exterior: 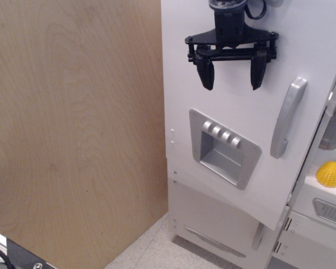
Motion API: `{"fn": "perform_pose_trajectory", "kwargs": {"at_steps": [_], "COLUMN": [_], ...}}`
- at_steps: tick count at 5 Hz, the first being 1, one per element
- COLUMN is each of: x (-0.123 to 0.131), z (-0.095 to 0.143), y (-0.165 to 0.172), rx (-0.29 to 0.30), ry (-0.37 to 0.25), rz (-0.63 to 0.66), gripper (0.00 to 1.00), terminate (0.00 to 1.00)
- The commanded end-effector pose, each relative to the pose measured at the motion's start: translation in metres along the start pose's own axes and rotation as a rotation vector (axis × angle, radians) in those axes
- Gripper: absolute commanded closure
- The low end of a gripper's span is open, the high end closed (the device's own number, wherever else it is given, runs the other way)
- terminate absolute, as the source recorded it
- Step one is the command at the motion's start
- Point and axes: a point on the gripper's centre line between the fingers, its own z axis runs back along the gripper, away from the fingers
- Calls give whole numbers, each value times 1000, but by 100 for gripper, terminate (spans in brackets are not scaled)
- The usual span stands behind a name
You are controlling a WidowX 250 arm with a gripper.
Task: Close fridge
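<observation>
The tall white fridge door fills the right half of the view, with its silver bar handle at the right and the grey recessed dispenser panel with its row of buttons in the middle. The door stands nearly shut, still slightly angled out over the lower white door. My black gripper is open and empty, in front of the upper door face above the dispenser panel and left of the handle. The shelves inside are hidden.
A large light plywood wall fills the left side. A yellow toy corn sits on a white counter at the right edge. A speckled floor shows at the bottom.
</observation>
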Motion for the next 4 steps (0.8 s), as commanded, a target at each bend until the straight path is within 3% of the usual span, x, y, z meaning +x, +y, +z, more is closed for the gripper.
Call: {"fn": "perform_pose_trajectory", "kwargs": {"at_steps": [1, 4], "x": [23, 34], "z": [20, 25], "y": [-7, -13], "rx": [-43, -64], "ry": [-70, -92], "rz": [14, 40], "gripper": [0, 0], "terminate": [0, 0]}}
